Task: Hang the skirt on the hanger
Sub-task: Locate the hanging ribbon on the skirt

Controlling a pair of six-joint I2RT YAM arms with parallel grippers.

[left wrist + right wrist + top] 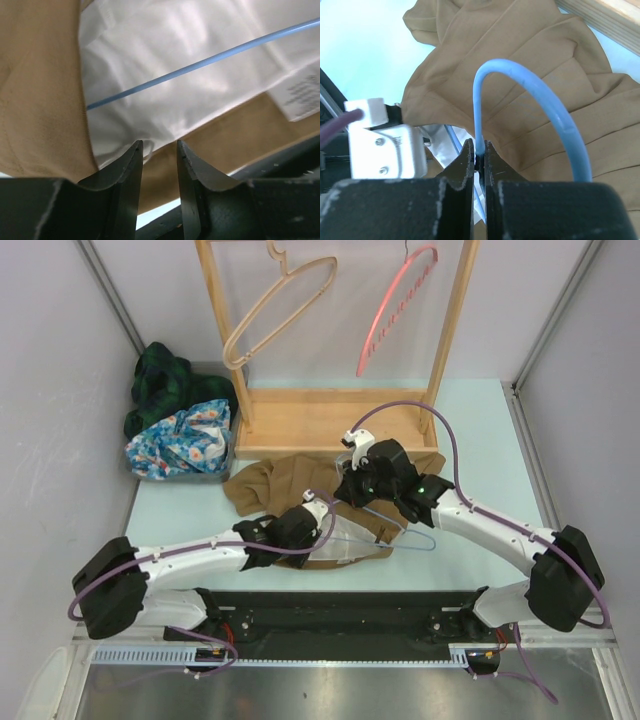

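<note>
Risk one: my left gripper (159, 147) has its fingers apart at the edge of the white lining (150, 40) and grips nothing, so the waistband can slip off the hanger (200, 65) on lift. Risk two: my right gripper (479, 150) is clamped on the hanger's thin hook, and the wire can twist in the pinch. The skirt (270, 485) lies just in front of the wooden rack (300, 420), beneath both grippers. The hanger bar crosses its lining just past my left fingertips.
</note>
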